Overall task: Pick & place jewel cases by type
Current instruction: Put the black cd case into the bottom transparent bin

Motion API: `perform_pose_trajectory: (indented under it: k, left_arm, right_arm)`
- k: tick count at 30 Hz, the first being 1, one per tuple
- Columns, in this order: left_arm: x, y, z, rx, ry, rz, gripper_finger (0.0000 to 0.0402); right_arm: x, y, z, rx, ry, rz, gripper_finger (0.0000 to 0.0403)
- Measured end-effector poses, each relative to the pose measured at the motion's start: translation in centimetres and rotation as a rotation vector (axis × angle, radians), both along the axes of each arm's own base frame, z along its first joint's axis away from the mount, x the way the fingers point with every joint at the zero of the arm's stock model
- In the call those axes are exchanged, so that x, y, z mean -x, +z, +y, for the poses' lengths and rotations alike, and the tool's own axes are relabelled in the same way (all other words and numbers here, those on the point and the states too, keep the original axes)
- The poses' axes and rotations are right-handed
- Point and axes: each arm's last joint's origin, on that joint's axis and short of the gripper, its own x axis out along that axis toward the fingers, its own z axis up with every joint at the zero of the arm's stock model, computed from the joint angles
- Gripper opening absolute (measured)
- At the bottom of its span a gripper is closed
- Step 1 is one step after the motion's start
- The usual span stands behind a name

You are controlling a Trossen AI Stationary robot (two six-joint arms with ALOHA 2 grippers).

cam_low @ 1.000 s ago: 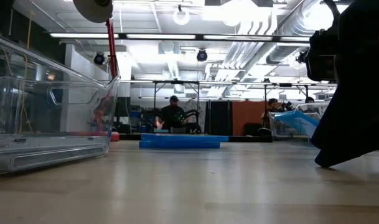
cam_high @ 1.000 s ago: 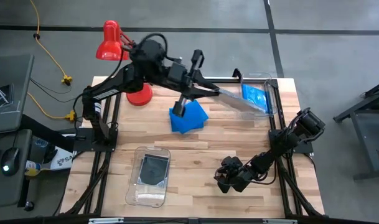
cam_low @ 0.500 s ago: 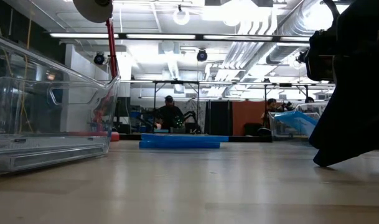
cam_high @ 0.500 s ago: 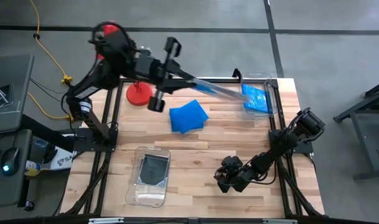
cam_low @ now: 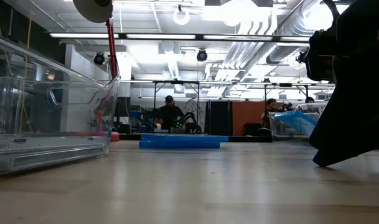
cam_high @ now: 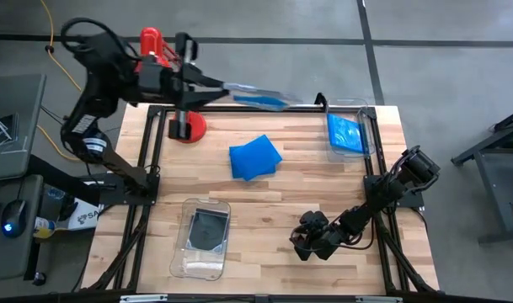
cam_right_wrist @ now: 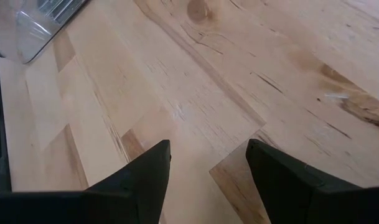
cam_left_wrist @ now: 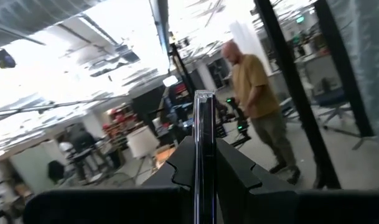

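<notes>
**Clear case lifted at the far edge**

My right claw (cam_high: pixel 305 245) rests half open near the surface's (cam_high: pixel 273 210) front edge. Blue jewel cases (cam_high: pixel 255 156) lie mid-surface. Above the far edge, my left claw (cam_high: pixel 212 87) pinches one clear jewel case (cam_high: pixel 260 100).

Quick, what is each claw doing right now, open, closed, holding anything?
Left claw: shut on a clear jewel case, raised above the table's far edge.
Right claw: open, empty, low over the table.

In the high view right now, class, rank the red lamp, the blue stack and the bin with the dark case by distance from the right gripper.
From the right gripper:
1. Bin with the dark case, near edge, leftward.
2. Blue stack, mid-table.
3. Red lamp, far left corner.
</notes>
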Motion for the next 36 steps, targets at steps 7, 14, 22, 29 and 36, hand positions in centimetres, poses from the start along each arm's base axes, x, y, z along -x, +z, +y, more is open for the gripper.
perform_pose_trajectory:
  k: [7,14,22,29,36]
  left_arm:
    - [4.2,0.7,-0.1,-0.017,0.087,-0.003,0.003]
    - [7.2,0.4,-0.2,-0.008,0.163,0.062,0.003]
    - [11.7,0.2,-0.2,0.015,0.27,0.09,0.003]
    - [14.9,-0.1,-0.4,0.015,0.315,0.098,0.003]
    - [17.8,-0.6,-0.5,0.018,0.361,0.111,0.003]
  right_arm:
    - [0.0,0.0,0.0,-0.002,0.002,0.001,0.0211]
    - [0.0,0.0,0.0,-0.005,0.004,0.003,0.0211]
    - [0.0,0.0,0.0,-0.005,0.004,0.003,0.0211]
    - [0.0,0.0,0.0,-0.01,0.0,0.003,0.0211]
    - [0.0,0.0,0.0,-0.01,-0.002,0.002,0.0211]
